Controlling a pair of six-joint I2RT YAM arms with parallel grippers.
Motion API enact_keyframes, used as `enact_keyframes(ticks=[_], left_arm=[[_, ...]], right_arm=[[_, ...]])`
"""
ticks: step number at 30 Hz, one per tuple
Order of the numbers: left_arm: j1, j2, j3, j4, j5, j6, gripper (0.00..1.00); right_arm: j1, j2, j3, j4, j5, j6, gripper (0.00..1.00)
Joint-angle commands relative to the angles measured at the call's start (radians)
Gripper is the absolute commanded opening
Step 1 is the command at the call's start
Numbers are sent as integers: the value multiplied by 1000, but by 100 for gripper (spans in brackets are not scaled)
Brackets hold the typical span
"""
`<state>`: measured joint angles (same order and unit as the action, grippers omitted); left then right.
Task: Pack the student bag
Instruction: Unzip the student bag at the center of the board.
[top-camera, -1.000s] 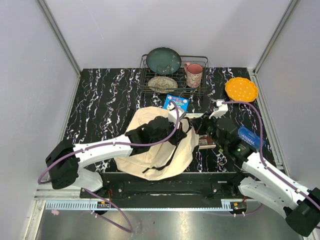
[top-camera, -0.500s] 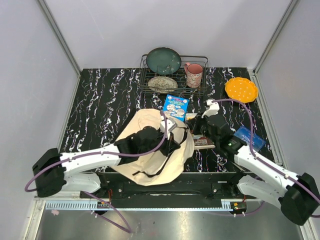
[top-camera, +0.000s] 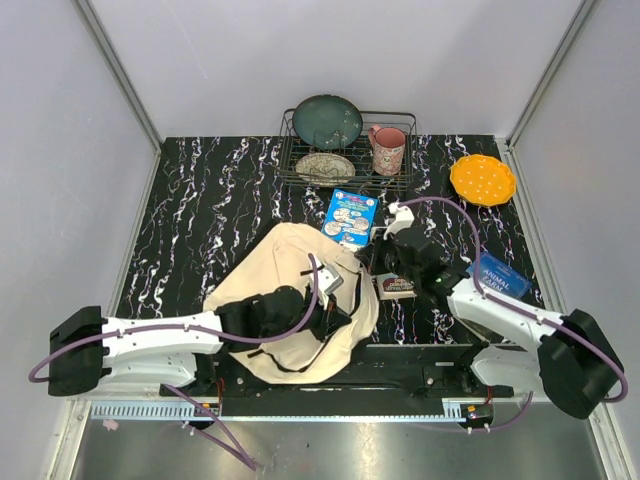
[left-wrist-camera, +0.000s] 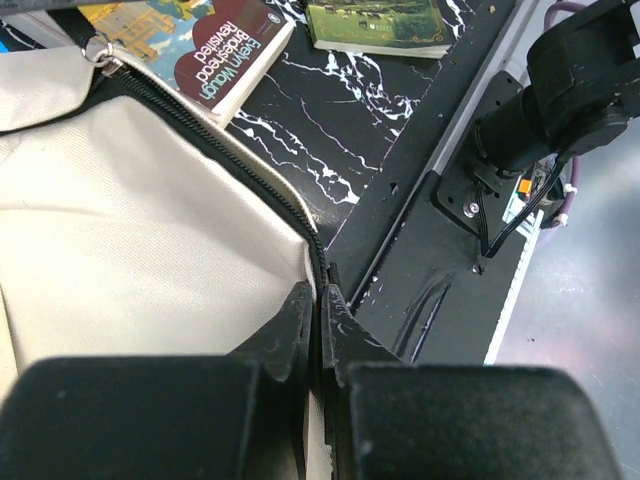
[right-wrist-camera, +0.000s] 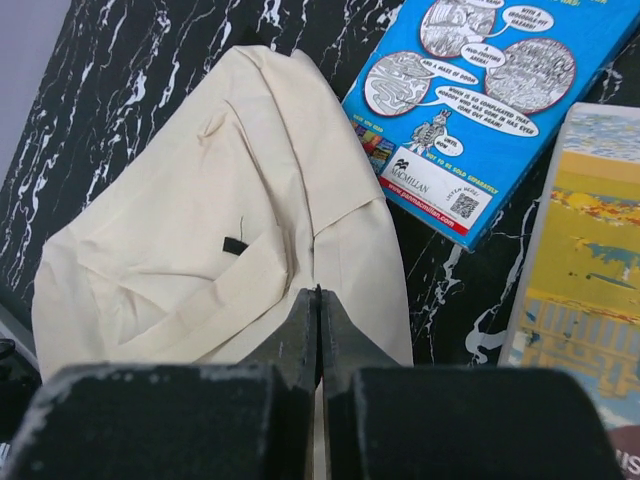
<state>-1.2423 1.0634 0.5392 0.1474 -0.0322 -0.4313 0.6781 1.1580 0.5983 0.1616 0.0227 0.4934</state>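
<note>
The student bag, a big cream canvas backpack with black zip trim, lies crumpled at the table's near middle. My left gripper is shut on the bag's black zipper edge at its near right side. My right gripper is shut at the bag's far right edge, its tips pinching a thin fold of the cream cloth. A blue book lies just beyond the bag. A maroon and yellow paperback lies to the bag's right, partly under the right arm.
A wire rack at the back holds two plates and a pink mug. An orange plate sits at the back right. Another blue book lies at the right. A green-covered book lies near the black front rail.
The bag has slid left and toward the near edge. Both arms moved left with it, and the left jaws stayed shut on the zipper edge.
</note>
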Motion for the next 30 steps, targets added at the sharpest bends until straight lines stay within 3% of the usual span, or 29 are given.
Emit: enact_keyframes(ticks=[1, 6, 11, 13, 14, 15, 16, 17, 18, 24, 30], left_arm=[[-111, -59, -27, -9, 35, -75, 0], [-176, -80, -50, -11, -11, -116, 0], [-201, -74, -61, -14, -72, -135, 3], [-201, -100, -59, -22, -162, -138, 24], [-200, -112, -50, -25, -194, -130, 50], [-201, -134, -39, -44, -227, -115, 62], [-198, -140, -29, -51, -273, -104, 68], [-191, -146, 0, -54, -287, -90, 82], [-187, -141, 16, -57, -293, -69, 86], [-126, -22, 165, -115, -353, -93, 91], [-51, 98, 251, -101, -296, -142, 91]], right_arm=[[-14, 63, 64, 180, 74, -18, 0], [-15, 98, 95, 168, 46, -13, 0], [-14, 2, 71, 89, -1, -12, 0], [-12, -50, 35, 70, -18, -1, 0], [-12, -64, 25, 62, -20, 2, 0], [-9, -87, 15, 55, -20, 10, 0], [-6, -96, 2, 49, -20, 11, 0], [-5, -101, -5, 43, -20, 14, 0], [3, -116, -11, 39, -20, 19, 0], [35, -170, -35, 26, -9, 25, 0], [66, -236, -32, -10, 5, 27, 0]])
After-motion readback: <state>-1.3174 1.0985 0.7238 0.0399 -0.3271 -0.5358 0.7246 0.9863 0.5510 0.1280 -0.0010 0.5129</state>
